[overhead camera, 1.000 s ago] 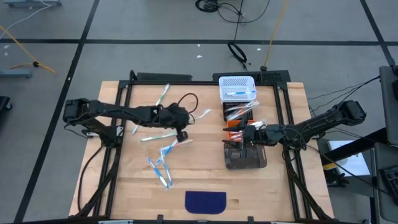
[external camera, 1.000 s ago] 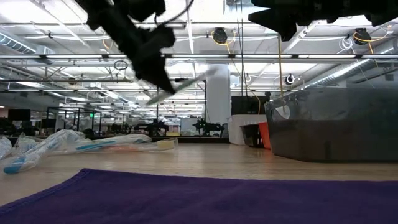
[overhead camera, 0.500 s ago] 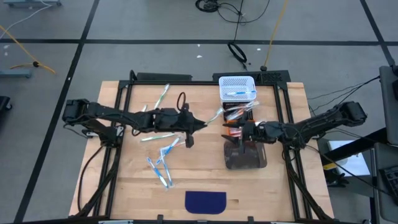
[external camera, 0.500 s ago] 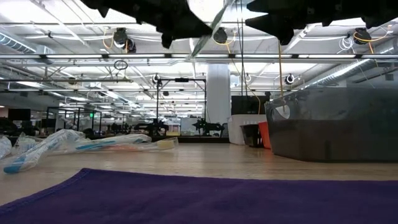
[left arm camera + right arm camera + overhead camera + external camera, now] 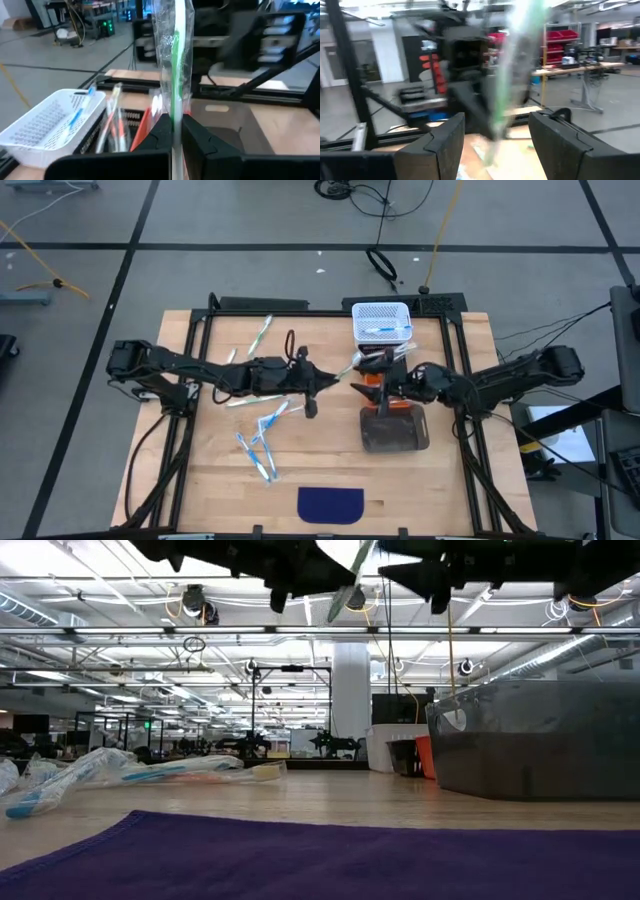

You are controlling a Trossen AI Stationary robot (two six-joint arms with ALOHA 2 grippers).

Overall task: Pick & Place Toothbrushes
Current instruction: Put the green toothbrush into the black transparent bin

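- Landmark: the white mesh basket (image 5: 381, 320) at the far edge of the wooden table (image 5: 220, 480); everything below is placed from it.
- Loose wrapped toothbrushes (image 5: 262, 442) lie scattered on the table well to the left of the basket and nearer the front edge; in the low view they show as a pile of wrappers (image 5: 120, 772) on the wood.
- The left gripper (image 5: 322, 380) is up in the air, to the left of the basket and a little nearer the front, its fingers (image 5: 162, 131) pinched tight on a green toothbrush (image 5: 175, 55) in a clear wrapper.
- The green toothbrush slants from the left gripper's fingers toward the basket, its free end (image 5: 349, 366) just short of the basket's near corner.
- One blue toothbrush (image 5: 378, 330) lies inside the basket.
- Directly in front of the basket sits a black bin with several wrapped toothbrushes, then an orange bin, and in front of that a dark bin (image 5: 395, 432).
- The right gripper (image 5: 384, 377) hovers over the orange bin, just in front of the basket, its fingers (image 5: 437, 140) spread wide with the green toothbrush's wrapper (image 5: 512, 75) between them, not clamped.
- A purple cloth (image 5: 331, 504) lies at the table's front edge, well away from the basket.
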